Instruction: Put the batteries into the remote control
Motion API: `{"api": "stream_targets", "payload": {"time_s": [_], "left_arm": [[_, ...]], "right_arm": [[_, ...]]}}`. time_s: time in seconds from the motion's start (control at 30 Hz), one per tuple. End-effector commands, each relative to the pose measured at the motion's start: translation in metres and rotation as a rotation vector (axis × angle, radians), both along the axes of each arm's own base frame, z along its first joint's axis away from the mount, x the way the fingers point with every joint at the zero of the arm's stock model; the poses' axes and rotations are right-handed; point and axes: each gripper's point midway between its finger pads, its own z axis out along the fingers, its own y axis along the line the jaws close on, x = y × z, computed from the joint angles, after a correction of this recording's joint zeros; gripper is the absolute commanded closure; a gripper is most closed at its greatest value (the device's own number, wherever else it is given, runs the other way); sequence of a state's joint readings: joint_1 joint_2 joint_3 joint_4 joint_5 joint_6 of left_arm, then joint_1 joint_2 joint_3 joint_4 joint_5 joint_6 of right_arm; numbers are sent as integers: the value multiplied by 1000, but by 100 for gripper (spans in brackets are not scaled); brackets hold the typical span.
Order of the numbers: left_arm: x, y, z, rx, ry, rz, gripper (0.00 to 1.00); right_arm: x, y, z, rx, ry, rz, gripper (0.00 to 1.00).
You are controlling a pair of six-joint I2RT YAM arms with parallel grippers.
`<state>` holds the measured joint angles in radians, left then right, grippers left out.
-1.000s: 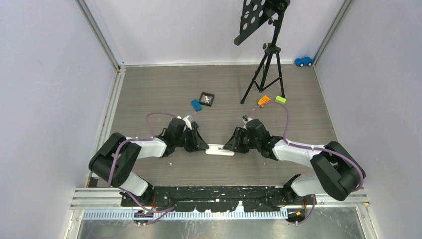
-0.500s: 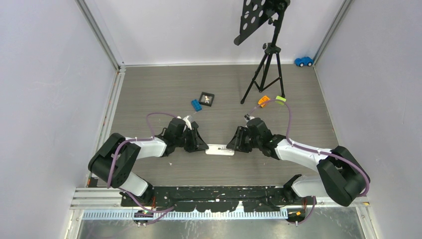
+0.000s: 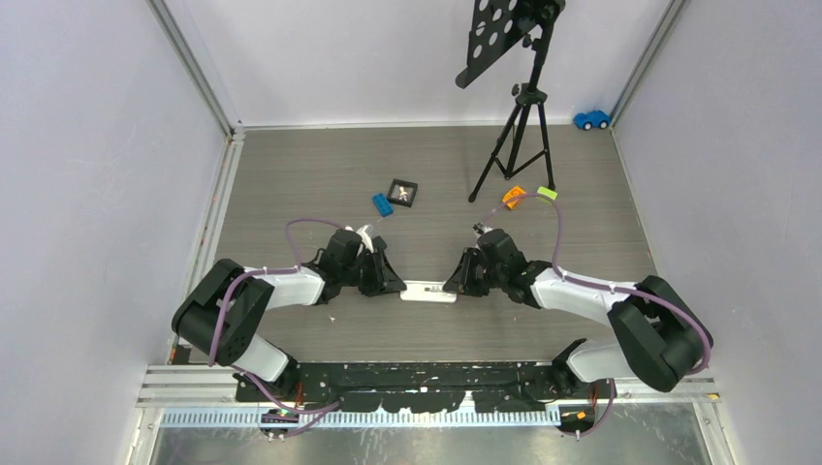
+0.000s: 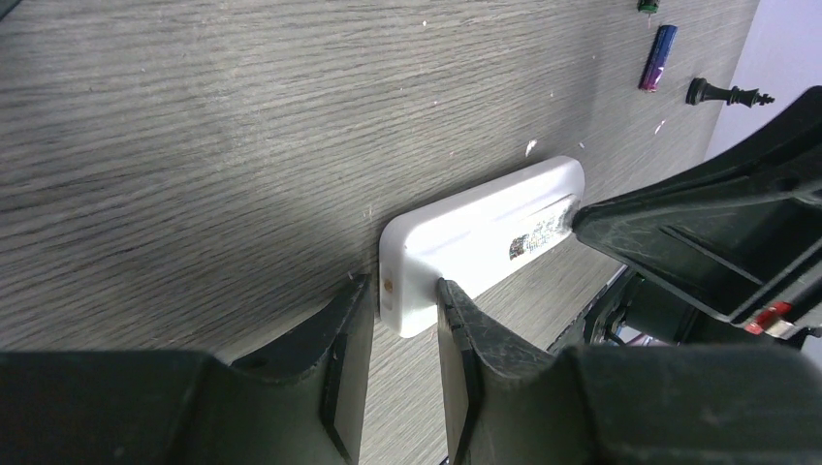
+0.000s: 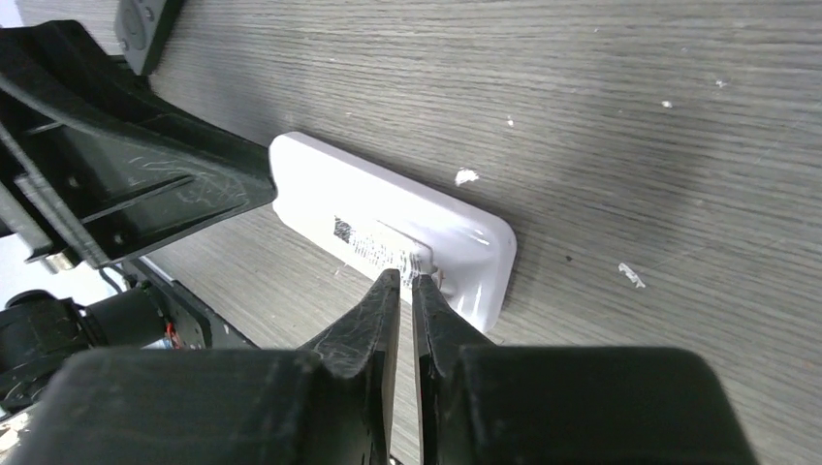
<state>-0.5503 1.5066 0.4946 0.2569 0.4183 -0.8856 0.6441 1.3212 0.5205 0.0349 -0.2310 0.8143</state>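
The white remote control (image 3: 428,292) lies flat on the table between the two arms, its labelled back up (image 4: 485,237). My left gripper (image 4: 407,300) is part closed at the remote's near end, one finger just past the end face and the other over the top. My right gripper (image 5: 407,279) stands over the other end (image 5: 475,257), jaws drawn almost together, tips resting on the back by the label with nothing seen between them. Two batteries lie on the wood far off in the left wrist view: a purple-blue one (image 4: 658,57) and a greenish one (image 4: 648,6) cut by the frame edge.
A black chess piece (image 4: 727,94) lies near the batteries. Behind the arms are a blue brick (image 3: 381,203), a black square frame (image 3: 402,192), orange (image 3: 514,196) and green (image 3: 548,194) bricks, a tripod (image 3: 514,145) and a blue toy car (image 3: 591,119). A dark grey item (image 5: 145,24) lies beyond the remote.
My right wrist has shifted slightly beside the remote's end. The left arm and the remote have not moved.
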Motion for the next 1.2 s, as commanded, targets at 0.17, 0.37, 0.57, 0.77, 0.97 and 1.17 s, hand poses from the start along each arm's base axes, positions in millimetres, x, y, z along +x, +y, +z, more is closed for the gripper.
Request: {"api": "stream_targets", "payload": {"time_s": [0.17, 0.37, 0.57, 0.77, 0.97, 1.17], "left_arm": [[7, -4, 10, -12, -34, -4, 68], [10, -3, 19, -8, -55, 5, 67], [25, 17, 43, 88, -152, 70, 55], [33, 73, 67, 295, -243, 250, 30], [29, 143, 93, 492, -286, 486, 10], [18, 177, 118, 551, -348, 604, 3]], "right_arm": [[7, 5, -19, -38, 32, 7, 89], [13, 9, 8, -4, -52, 28, 89], [24, 20, 60, 17, -273, 181, 56], [30, 30, 66, -86, -404, 399, 13], [30, 25, 30, -344, -408, 605, 13], [15, 32, 10, -393, -347, 766, 16]]}}
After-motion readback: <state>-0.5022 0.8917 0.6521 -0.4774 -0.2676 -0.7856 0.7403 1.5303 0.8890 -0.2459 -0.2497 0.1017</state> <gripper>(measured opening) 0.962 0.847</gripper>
